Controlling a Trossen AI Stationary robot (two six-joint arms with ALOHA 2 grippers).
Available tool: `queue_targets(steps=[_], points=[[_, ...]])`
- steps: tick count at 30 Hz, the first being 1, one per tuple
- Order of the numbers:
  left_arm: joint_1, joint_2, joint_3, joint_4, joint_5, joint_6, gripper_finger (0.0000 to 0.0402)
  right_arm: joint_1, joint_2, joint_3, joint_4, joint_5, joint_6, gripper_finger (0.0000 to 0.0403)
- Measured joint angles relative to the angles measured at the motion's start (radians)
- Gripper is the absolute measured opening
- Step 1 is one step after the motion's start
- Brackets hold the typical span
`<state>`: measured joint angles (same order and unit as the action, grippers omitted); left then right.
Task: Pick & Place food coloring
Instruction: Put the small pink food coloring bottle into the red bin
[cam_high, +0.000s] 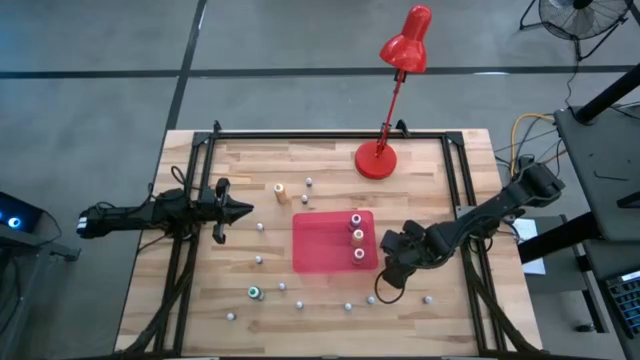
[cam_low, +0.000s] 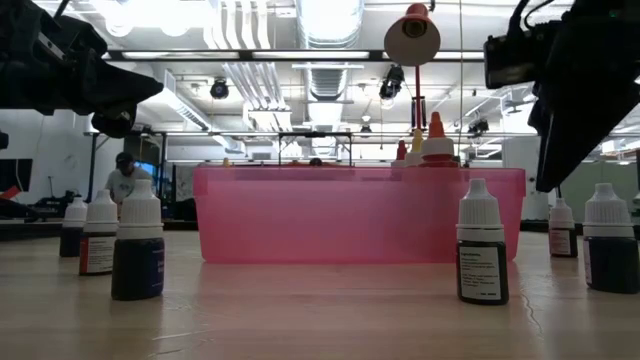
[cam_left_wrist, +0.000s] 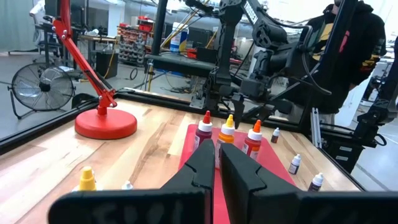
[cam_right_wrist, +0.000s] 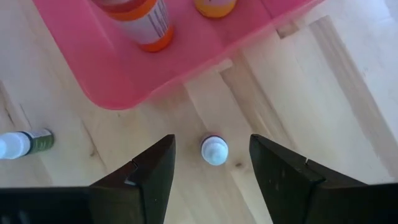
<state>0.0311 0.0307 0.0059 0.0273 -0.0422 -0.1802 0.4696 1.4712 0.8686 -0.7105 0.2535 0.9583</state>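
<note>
The food coloring bottles (cam_high: 259, 227) stand scattered over the wooden table (cam_high: 250, 180), most of them tiny with whitish caps. Three larger ones (cam_high: 358, 237) stand in a row inside the red tray (cam_high: 315, 250), along its right side. One small white-capped bottle (cam_right_wrist: 214, 150) stands on the wood just off the tray's corner, and the right gripper (cam_right_wrist: 211, 165) hangs directly over it, fingers parted on either side without touching it. The left gripper (cam_high: 240, 210) waits well away on the table's left side, fingers pressed together and holding nothing. A red desk lamp (cam_high: 378, 158) stands at the far edge.
</note>
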Motion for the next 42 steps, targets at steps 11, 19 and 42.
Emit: queue_targets(steps=[11,19,42], points=[[0.000,0.000,0.000,0.000,0.000,0.000,0.0000,0.006,0.012,-0.023,0.017,0.001,-0.016,0.0201],[0.000,0.000,0.000,0.000,0.000,0.000,0.0000,0.006,0.019,-0.038,0.026,0.000,-0.019,0.0201],[0.000,0.000,0.000,-0.001,0.000,0.000,0.0000,0.006,0.067,-0.075,0.112,-0.047,-0.038,0.0201]])
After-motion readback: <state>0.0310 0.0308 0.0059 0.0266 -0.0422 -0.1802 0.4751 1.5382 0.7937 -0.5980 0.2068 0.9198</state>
